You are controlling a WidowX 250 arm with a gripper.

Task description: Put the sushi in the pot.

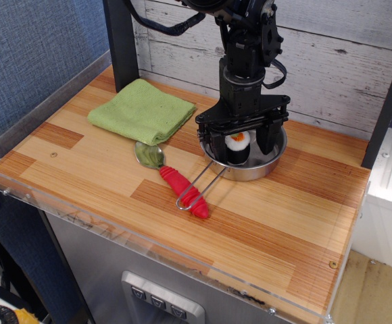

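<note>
Pincer low over the pot, right of centre in the upper half of the frame, fingers spread wide on either side of the sushi. Sushi standing inside the pot, white end with orange centre tilted toward the camera, black wrap below it. Not gripped: a visible gap between the roll and the right finger (the left finger sits nearer, contact hard to judge). Pot resting on the worktop near the plank wall, its wire loop handle reaching down-left and lying over the spoon. Spoon just left of the pot, bowl up-left, red handle pointing down-right toward the middle of the frame. Green cloth folded in the upper left, its near corner just beside the spoon's bowl. Black post rising at the top left behind the cloth.
</note>
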